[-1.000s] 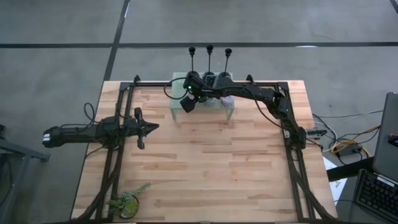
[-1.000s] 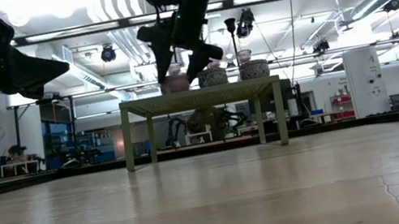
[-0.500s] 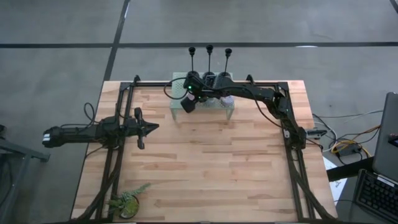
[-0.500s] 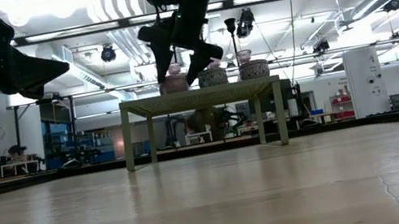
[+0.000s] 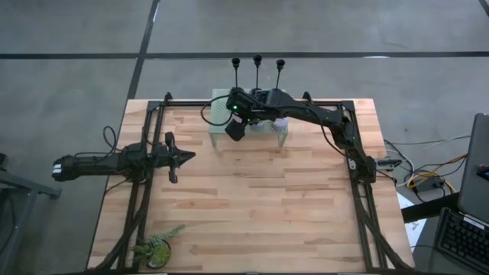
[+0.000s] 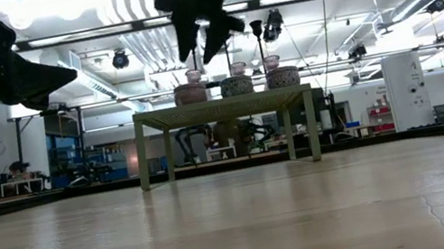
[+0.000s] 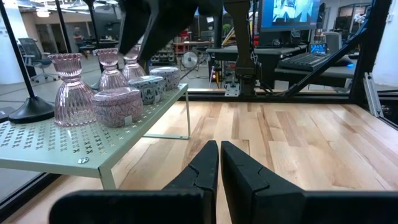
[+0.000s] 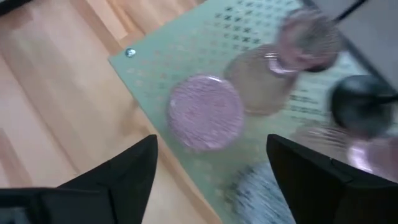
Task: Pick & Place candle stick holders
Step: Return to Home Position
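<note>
A pale green mesh rack (image 6: 218,104) stands at the table's far middle. On it rest three squat pucks on their flat bottoms: pink (image 8: 205,121), grey (image 6: 236,86) and a third (image 6: 282,77). Three pinkish cups (image 7: 69,81) stand behind them, and three black stemmed holders (image 5: 258,59) behind those. My right gripper (image 6: 202,53) hangs open and empty above the pink puck at the rack's left end. My left gripper (image 5: 183,156) is shut and empty, over the table's left part.
A small green potted plant (image 5: 157,246) stands at the near left corner. The wooden table (image 5: 252,206) is bare in the middle and near part. A dark frame rail (image 5: 359,198) runs along the sides. A laptop (image 5: 477,176) sits off the right edge.
My right gripper has risen from beside the pink puck on the rack to well above it, staying open. The puck has stayed on the rack.
</note>
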You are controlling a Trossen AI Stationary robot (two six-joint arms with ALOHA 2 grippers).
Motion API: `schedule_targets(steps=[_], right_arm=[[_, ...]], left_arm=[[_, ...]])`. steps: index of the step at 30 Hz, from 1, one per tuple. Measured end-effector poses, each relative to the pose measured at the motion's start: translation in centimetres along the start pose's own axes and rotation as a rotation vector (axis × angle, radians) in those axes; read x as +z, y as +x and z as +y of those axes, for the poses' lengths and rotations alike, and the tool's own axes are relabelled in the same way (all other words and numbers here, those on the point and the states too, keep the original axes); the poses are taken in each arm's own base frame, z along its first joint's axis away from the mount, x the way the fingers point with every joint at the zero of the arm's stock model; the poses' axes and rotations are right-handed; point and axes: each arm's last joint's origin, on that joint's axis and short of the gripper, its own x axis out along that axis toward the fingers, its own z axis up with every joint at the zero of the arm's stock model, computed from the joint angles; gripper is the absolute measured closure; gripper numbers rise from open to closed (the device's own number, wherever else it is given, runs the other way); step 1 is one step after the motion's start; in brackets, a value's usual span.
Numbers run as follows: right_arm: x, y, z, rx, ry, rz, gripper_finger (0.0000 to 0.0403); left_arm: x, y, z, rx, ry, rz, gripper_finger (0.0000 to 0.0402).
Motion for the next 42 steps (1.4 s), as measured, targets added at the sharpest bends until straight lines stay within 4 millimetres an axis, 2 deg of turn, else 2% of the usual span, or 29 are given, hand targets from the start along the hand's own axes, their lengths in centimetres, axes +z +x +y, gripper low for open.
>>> schedule_targets(steps=[5,8,11,16,19,23,28,36,42], right_arm=[[-0.7,-1.9,-0.1,-0.037,-0.054,0.025,0.0158],[-1.8,-2.9,0.8,-0.041,-0.105,0.073,0.0205],[-3.0,-3.5,2.9,-0.033,-0.159,0.091,0.0266],[-5.7,-4.2,7.5,0.023,-0.294,0.084,0.0377],[-7.9,-4.8,10.2,0.021,-0.370,0.067,0.0387],[-10.5,-6.8,13.3,0.042,-0.443,-0.013,0.0394],[-13.6,-8.6,15.8,0.113,-0.488,-0.072,0.0395],[-19.3,-11.1,16.9,0.307,-0.498,-0.250,0.0395],[-23.4,-12.4,15.5,0.416,-0.525,-0.407,0.0395]], left_arm=[[0.0,0.0,0.0,0.000,0.000,0.000,0.0378],[0.0,0.0,0.0,0.000,0.000,0.000,0.0378],[0.0,0.0,0.0,0.000,0.000,-0.001,0.0378],[0.0,0.0,0.0,0.000,0.000,0.000,0.0378],[0.0,0.0,0.0,0.000,0.000,0.000,0.0378],[0.0,0.0,0.0,0.000,0.000,0.000,0.0378],[0.0,0.0,0.0,0.000,0.000,0.001,0.0378],[-0.1,0.0,0.0,0.000,0.001,0.006,0.0378],[-0.1,0.0,0.0,0.000,0.002,0.015,0.0378]])
